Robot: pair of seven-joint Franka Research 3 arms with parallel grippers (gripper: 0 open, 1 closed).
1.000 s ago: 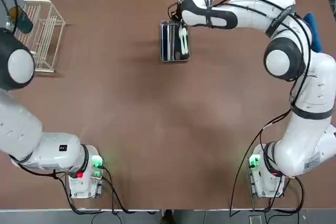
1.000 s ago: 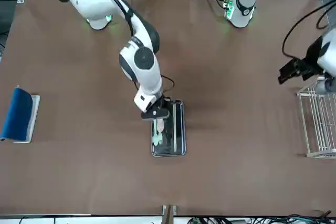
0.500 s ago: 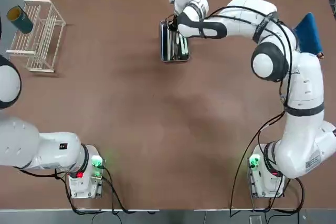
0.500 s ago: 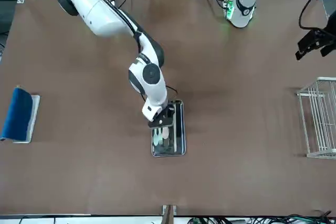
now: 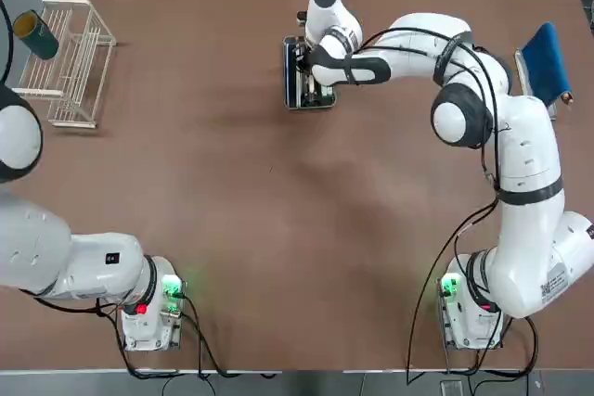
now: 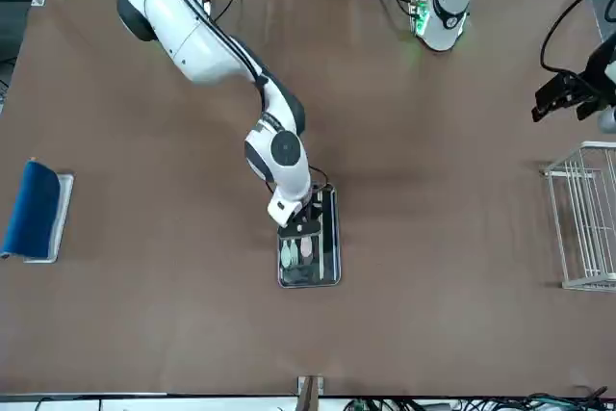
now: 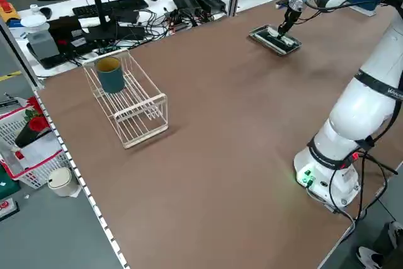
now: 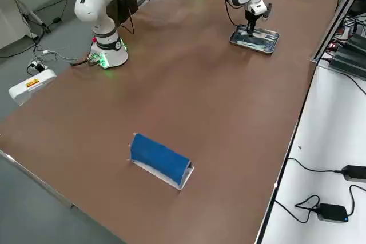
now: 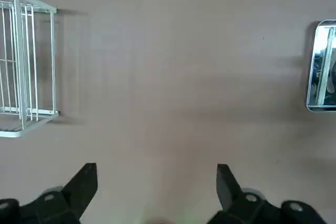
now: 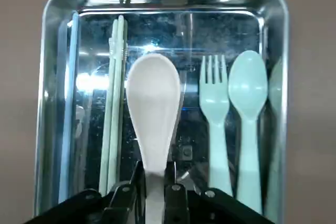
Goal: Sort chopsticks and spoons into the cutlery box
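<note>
Spoon [image 10: 154, 111] clamped in right end effector [image 10: 155, 182], lengthwise along cutlery box [image 10: 284, 108], bowl pointing away from the fingers

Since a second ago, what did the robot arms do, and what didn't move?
The right gripper, shut on a white spoon, drew in and lowered over the cutlery box, bringing the spoon down among the cutlery there. The left gripper, open and empty, swung away from the wire rack. The box, rack, green cup and blue-topped holder stayed put.
</note>
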